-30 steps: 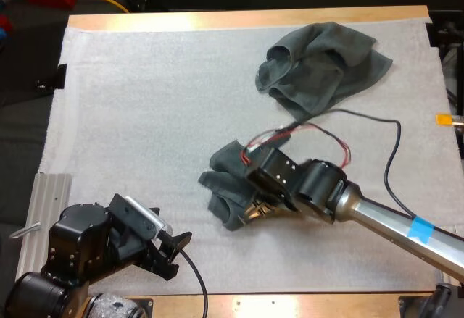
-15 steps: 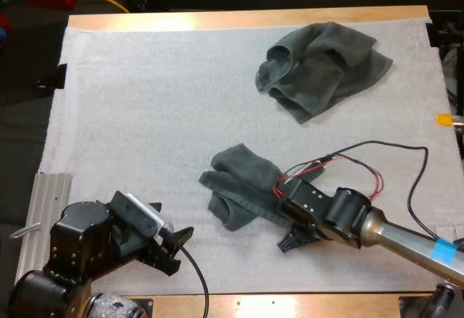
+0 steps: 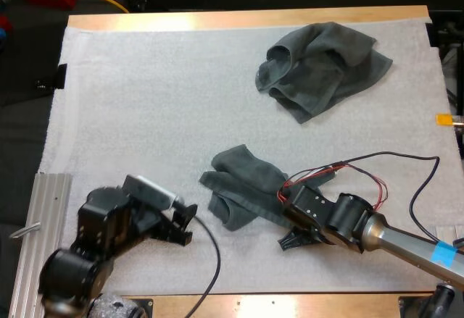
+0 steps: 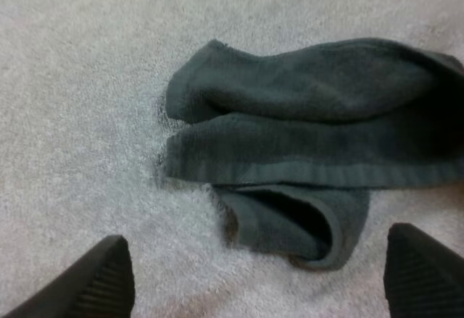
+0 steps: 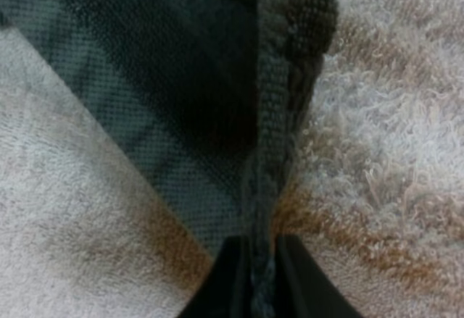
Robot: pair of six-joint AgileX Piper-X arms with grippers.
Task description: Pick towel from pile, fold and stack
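The towel (image 3: 243, 187) lies crumpled on the mat (image 3: 130, 101), just below the centre of the high view and well apart from the pile (image 3: 322, 64) in the upper right. Its hem is pinched between the fingers of the right gripper (image 3: 288, 240) at the towel's lower right edge. In the right wrist view a thin strip of cloth is seen clamped there. The left gripper (image 3: 185, 224) is held near the towel's left side, clear of it, with its fingers spread and nothing between them.

The thin hold is judged the main risk: if the hem is pulled quickly, it may slip out and the towel may be dropped in a heap. The cloth is bunched in layers, so a wrong layer, or two at once, may be caught by the left gripper, and a skewed fold would result. If the towel is dragged rather than lifted, the mat may be rucked.
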